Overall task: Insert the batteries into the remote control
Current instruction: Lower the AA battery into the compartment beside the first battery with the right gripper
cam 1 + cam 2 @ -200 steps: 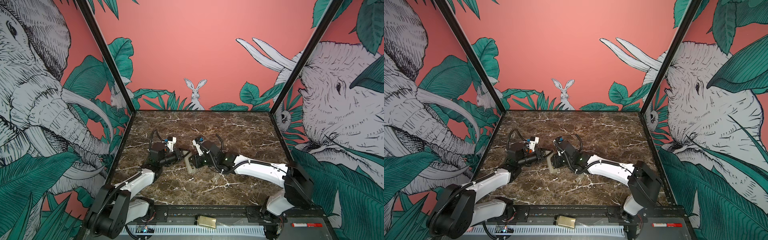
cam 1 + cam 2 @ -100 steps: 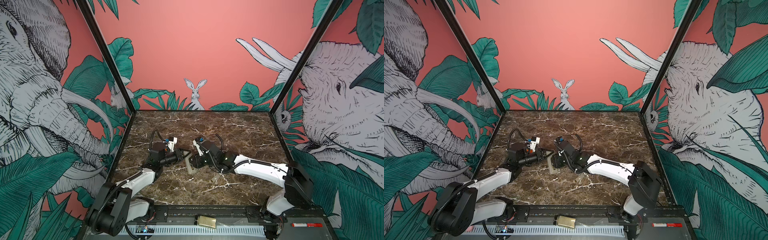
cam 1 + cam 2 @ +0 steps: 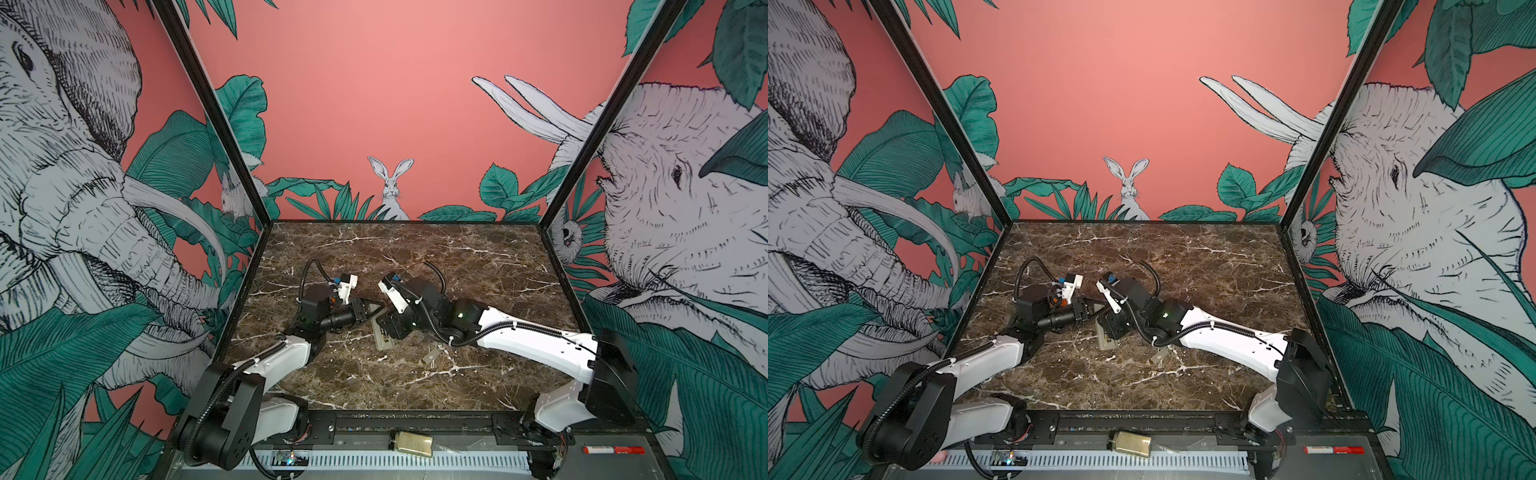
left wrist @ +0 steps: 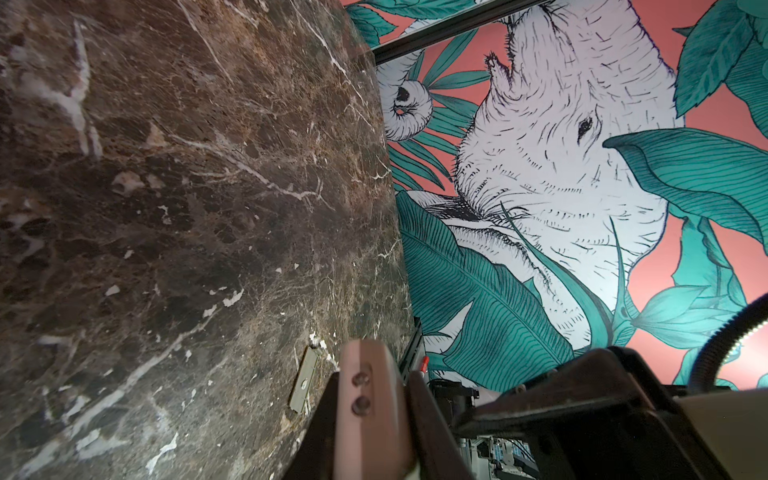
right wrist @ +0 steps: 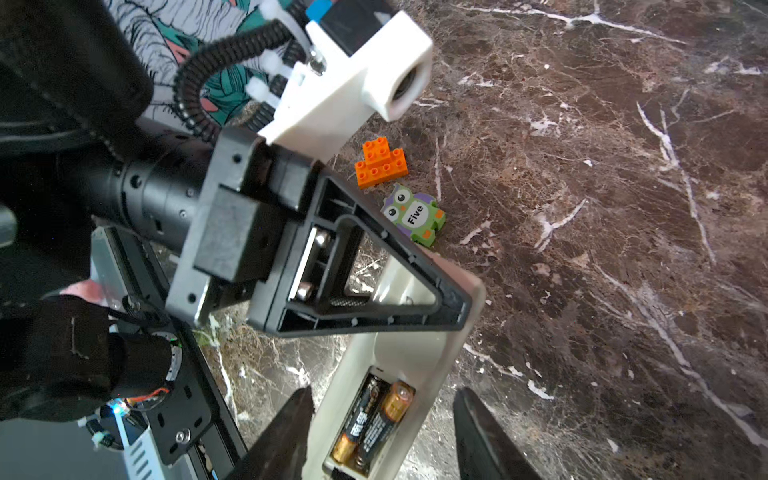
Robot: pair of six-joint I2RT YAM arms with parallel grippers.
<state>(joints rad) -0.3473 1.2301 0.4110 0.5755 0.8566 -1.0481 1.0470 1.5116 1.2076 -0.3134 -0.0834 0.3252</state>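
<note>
The remote control (image 5: 415,345) lies back-up near the table's middle, seen in both top views (image 3: 380,336) (image 3: 1105,338). Its open recess holds the two batteries (image 5: 374,419) side by side, dark with brassy ends. My left gripper (image 5: 461,307) (image 4: 372,374) (image 3: 376,309) is shut on the remote's end away from the recess. My right gripper (image 5: 382,392) (image 3: 388,328) is open above the recess end. Its two dark fingers (image 5: 291,424) stand either side of the remote, and the right-hand one is clear of it.
A small grey battery cover (image 4: 305,380) (image 3: 432,356) lies on the marble near the remote. An orange brick (image 5: 380,164) and a green owl block (image 5: 415,216) sit behind the left gripper. A small jar (image 3: 411,442) and a red marker (image 3: 613,449) rest on the front rail.
The right gripper's jaws have spread apart over the remote. The right arm has shifted and its gripper has tilted; the left arm stays almost where it was, still holding the remote.
</note>
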